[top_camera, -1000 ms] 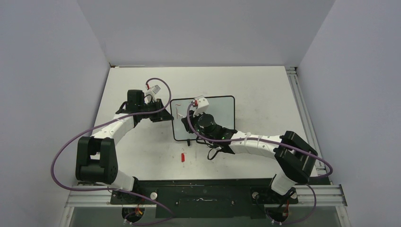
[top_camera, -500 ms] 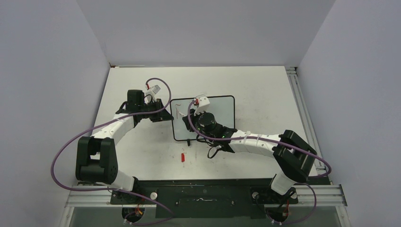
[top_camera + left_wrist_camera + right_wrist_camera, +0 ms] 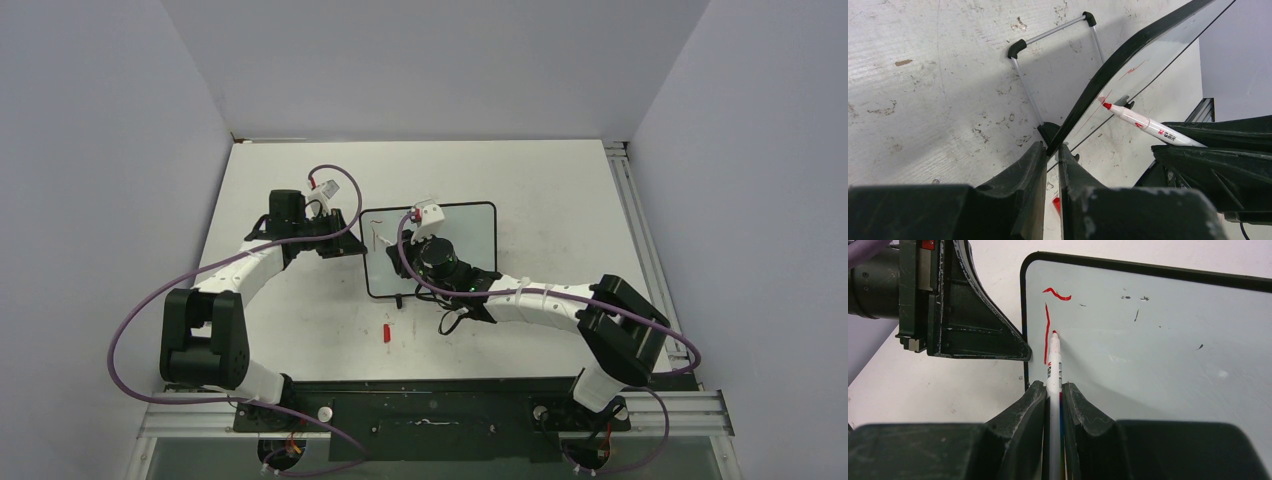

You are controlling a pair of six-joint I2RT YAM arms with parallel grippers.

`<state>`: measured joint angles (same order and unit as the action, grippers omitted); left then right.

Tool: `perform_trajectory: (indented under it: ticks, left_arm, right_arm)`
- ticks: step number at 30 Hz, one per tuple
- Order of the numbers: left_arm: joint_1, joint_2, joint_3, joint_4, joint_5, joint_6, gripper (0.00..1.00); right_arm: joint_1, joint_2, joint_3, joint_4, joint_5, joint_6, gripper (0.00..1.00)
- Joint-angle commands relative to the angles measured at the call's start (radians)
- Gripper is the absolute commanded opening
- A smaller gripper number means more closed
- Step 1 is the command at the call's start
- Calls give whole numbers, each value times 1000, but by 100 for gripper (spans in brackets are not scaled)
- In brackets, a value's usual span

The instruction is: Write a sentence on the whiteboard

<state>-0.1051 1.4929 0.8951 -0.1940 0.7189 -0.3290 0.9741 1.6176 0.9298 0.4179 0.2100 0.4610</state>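
We see the whiteboard [image 3: 472, 232] propped at a tilt near the middle of the surface [image 3: 560, 180], with our left end effector [image 3: 1050, 150] pinching its black-framed left edge. Our right end effector [image 3: 1053, 390] is clamped on a white marker [image 3: 1053, 365], whose red tip touches the board near that same side. Of the sentence [image 3: 1047, 335], only a short wavy stroke and one long line show. A red cap [image 3: 386, 332] lies on the surface just in front of the board
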Motion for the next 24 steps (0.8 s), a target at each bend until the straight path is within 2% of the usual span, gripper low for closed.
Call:
perform_trajectory:
  ticks: [1, 24]
  left_arm:
    - [-7, -10, 42, -7, 26, -2, 9]
    - [-7, -10, 43, -8, 25, -2, 9]
  right_arm:
    - [-17, -30, 2, 32, 58, 10, 5]
    - [-25, -54, -11, 26, 47, 2, 5]
